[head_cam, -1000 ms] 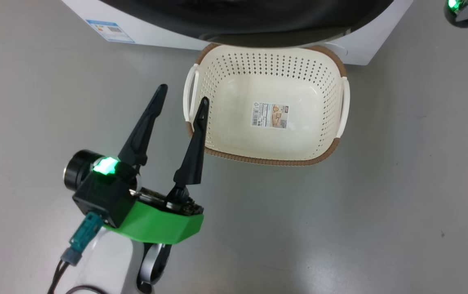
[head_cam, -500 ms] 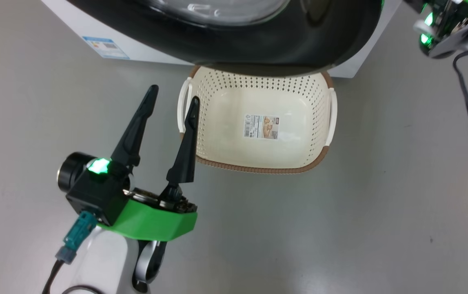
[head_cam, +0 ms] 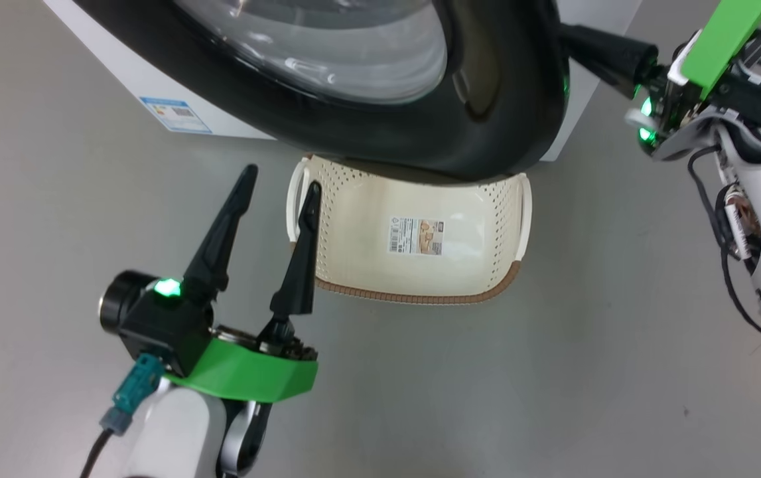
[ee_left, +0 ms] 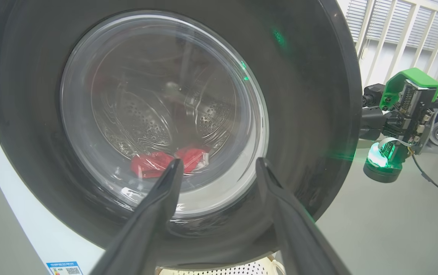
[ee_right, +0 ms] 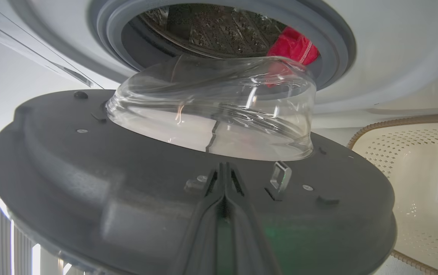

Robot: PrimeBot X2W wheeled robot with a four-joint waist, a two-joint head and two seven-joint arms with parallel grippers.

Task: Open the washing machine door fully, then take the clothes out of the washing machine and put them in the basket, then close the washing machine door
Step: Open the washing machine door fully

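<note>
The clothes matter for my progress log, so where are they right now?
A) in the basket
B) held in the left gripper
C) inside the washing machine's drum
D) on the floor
C: the red clothes lie inside the drum of the washing machine, while the visible bottom of the basket is bare but for its sticker.

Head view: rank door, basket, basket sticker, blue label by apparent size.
1. washing machine door, though nearest the camera
2. basket, partly hidden under the door
3. basket sticker and blue label: look alike, unranked
</note>
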